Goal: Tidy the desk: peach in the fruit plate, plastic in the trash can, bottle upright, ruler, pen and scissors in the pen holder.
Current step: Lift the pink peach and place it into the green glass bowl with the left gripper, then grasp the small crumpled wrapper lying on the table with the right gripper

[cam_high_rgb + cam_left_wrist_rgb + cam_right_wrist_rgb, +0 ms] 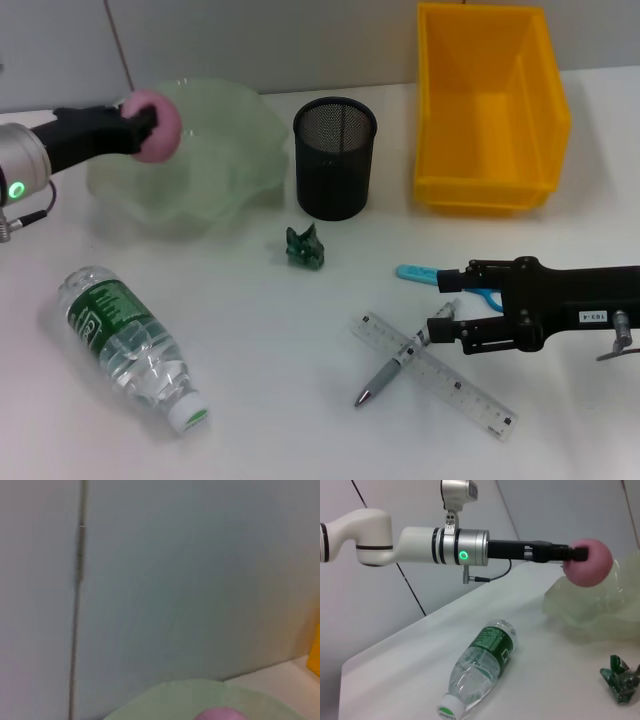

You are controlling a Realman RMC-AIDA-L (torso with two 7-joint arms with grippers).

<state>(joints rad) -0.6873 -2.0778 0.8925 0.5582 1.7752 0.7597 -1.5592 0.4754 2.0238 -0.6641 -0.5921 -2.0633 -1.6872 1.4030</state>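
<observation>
One peach [160, 127], one fruit plate [215, 180], one bottle [131, 346], one pen holder [334, 158], one yellow bin [490, 110], one green plastic scrap [305, 248], one ruler [440, 377], one pen [385, 378], one pair of scissors [432, 275]

Peach [220, 714] cut off at bottom edge of blurred left wrist view. Scissors [440, 278] mostly hidden behind right gripper [450, 305], right of head view. Bottle [131, 345] label too small to read.

Surface [260, 330]: a white desktop is filling most of the frame.
Wall [250, 40]: pale grey panels are running across the top.
Seam [118, 45]: a dark line is slanting down, upper left.
</observation>
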